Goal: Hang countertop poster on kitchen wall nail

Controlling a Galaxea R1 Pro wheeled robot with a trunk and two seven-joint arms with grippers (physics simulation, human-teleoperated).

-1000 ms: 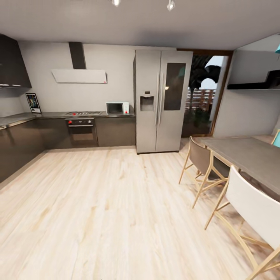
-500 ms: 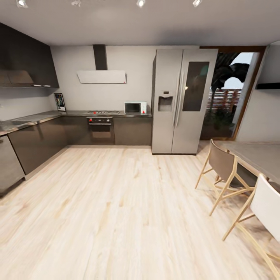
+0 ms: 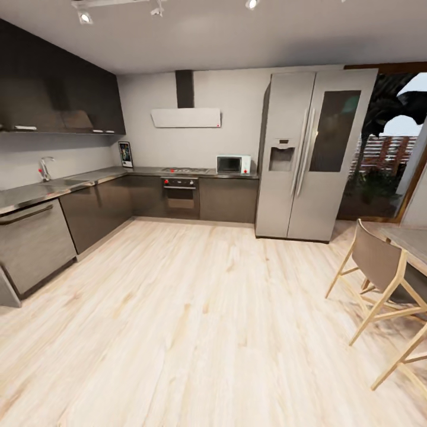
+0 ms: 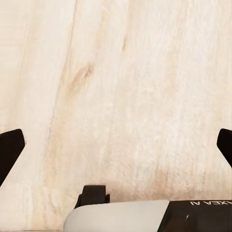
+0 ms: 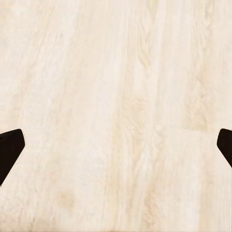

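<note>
- The left pincer is spread wide, its two black fingertips showing at opposite edges of the left wrist view; it holds nothing and touches nothing.
- The right pincer is likewise spread wide and empty, with its black fingertips far apart.
- Both wrist views look along the fingers onto the pale, light-wood plank floor, so both pincers point downward above it.
- The upright rectangular poster with a black frame and colourful picture stands on the far corner of the smooth pale grey L-shaped kitchen tabletop, against the wall.
- A steel gas hob is set into that tabletop, with a small white microwave further along and a white extractor hood above.
- A tall silver double-door fridge stands beside the cabinets.
- Beige chairs with light wooden legs stand at the right, well apart from the poster.
</note>
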